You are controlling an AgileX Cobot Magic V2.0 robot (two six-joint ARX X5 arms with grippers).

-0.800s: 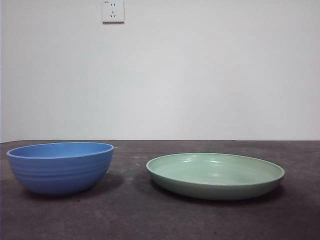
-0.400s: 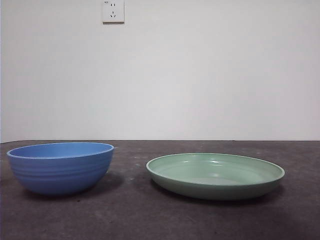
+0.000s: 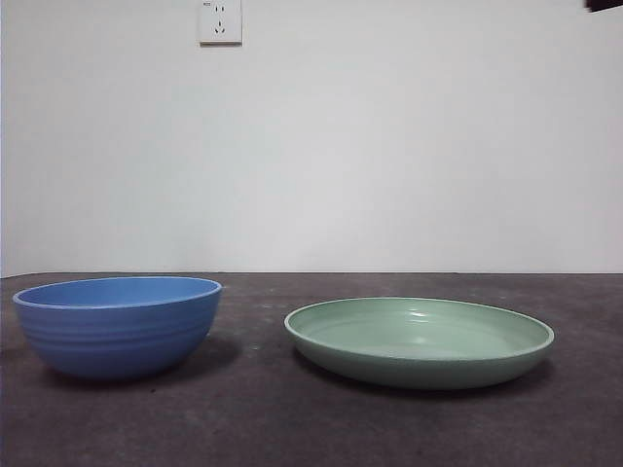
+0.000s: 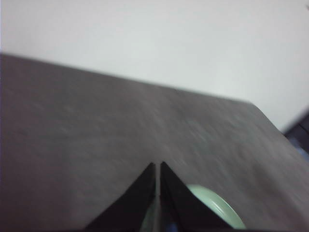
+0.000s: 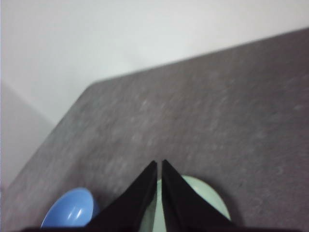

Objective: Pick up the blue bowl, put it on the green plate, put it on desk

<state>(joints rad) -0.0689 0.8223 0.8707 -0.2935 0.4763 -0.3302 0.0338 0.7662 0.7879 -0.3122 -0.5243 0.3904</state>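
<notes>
The blue bowl (image 3: 118,325) stands upright on the desk (image 3: 311,428) at the left in the front view. The green plate (image 3: 420,341) lies to its right, a gap apart, with nothing in it. Both grippers hang high above the desk, far from both dishes. My left gripper (image 4: 158,166) is shut with nothing in it, and an edge of the plate (image 4: 217,207) shows past its jaws. My right gripper (image 5: 160,165) is shut too, with the bowl (image 5: 71,209) and the plate (image 5: 207,198) small beneath it. A black arm tip (image 3: 604,5) shows at the top right corner.
A white wall with a socket (image 3: 220,20) stands behind the desk. The desk's far edge runs along the wall.
A black arm tip has come into the top right corner of the front view. The bowl and the plate have not moved.
</notes>
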